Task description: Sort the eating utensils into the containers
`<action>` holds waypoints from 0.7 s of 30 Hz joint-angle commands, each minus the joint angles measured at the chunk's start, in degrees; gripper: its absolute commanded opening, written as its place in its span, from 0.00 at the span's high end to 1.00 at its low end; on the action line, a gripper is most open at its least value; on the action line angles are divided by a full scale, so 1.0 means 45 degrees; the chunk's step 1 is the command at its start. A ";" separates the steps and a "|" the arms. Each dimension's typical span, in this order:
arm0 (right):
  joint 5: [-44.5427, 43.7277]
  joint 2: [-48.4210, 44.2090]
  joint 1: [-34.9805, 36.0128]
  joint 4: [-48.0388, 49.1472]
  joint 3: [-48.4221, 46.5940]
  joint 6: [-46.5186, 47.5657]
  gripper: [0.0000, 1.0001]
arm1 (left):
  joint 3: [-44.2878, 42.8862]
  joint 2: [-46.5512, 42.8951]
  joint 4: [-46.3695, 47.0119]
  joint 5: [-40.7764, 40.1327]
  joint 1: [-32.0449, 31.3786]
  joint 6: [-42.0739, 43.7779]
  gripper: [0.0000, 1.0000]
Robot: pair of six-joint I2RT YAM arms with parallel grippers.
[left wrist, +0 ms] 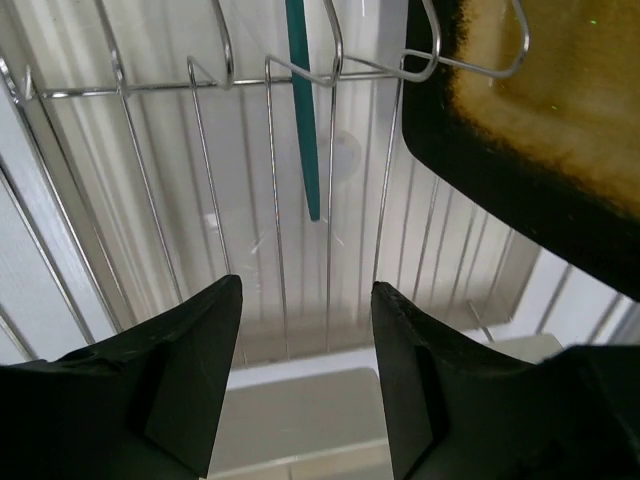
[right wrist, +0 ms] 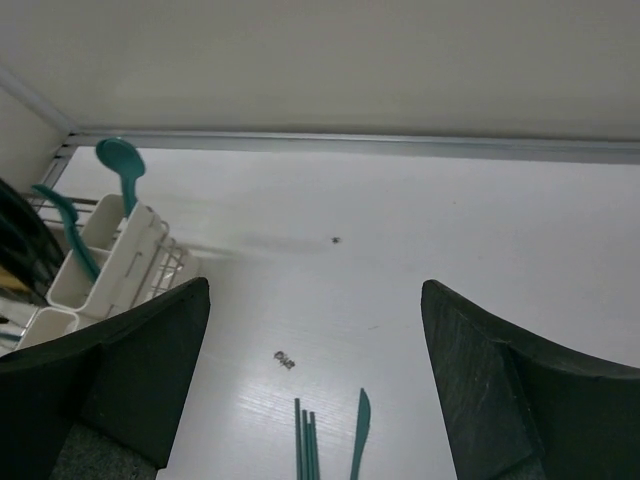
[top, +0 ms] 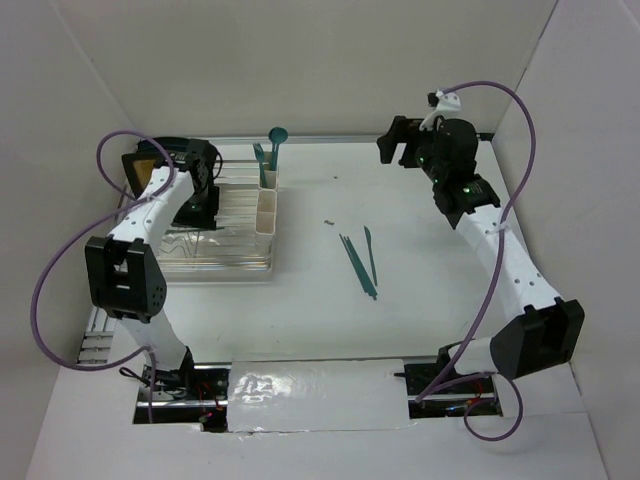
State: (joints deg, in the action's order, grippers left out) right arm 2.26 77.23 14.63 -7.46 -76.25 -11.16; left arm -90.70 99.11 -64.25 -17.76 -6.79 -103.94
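Stage of sorting, as I saw it from the console. Nearest the arm bases, a few loose utensils lay together on the table, a knife just beside the thin handles. None of these was in a cup, so I judged them unsorted. Further back on the left stood the rack, and against its right edge the containers. A spoon and one other teal piece stood upright in the far cups, while the near cups looked empty to me. I counted those two as done.

The left gripper hung over the rack, its fingers partly apart with nothing between them. Beyond the fingers a teal handle seemed to lie among the rack wires, beside the plate. I judged it would also need moving to a cup.

Farthest back, the right gripper hovered high above the table, well apart from the loose utensils, its fingers spread wide and empty. By my reckoning the task was early: two pieces placed, most to come, and neither arm had a piece in hand.
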 commanded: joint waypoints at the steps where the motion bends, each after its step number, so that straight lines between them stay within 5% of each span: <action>1: 0.0142 -0.0092 -0.0729 -0.0742 -0.0068 -0.0234 0.08 | -0.0334 0.0416 -0.0317 -0.0546 0.0121 0.0029 0.33; 8: 0.0982 0.0396 -0.1532 -0.0744 0.0088 -0.0411 0.08 | -0.0158 0.0885 0.1443 -0.0370 0.0414 0.1379 0.34; 21: 0.1429 0.0610 -0.2646 -0.0744 0.0479 -0.0333 0.07 | -0.0588 0.1705 0.1132 0.0118 0.1078 0.0910 0.39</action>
State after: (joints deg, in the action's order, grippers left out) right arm 6.81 79.33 3.51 -11.03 -73.58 -12.58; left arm -91.42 106.41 -59.24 -17.69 -2.55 -99.44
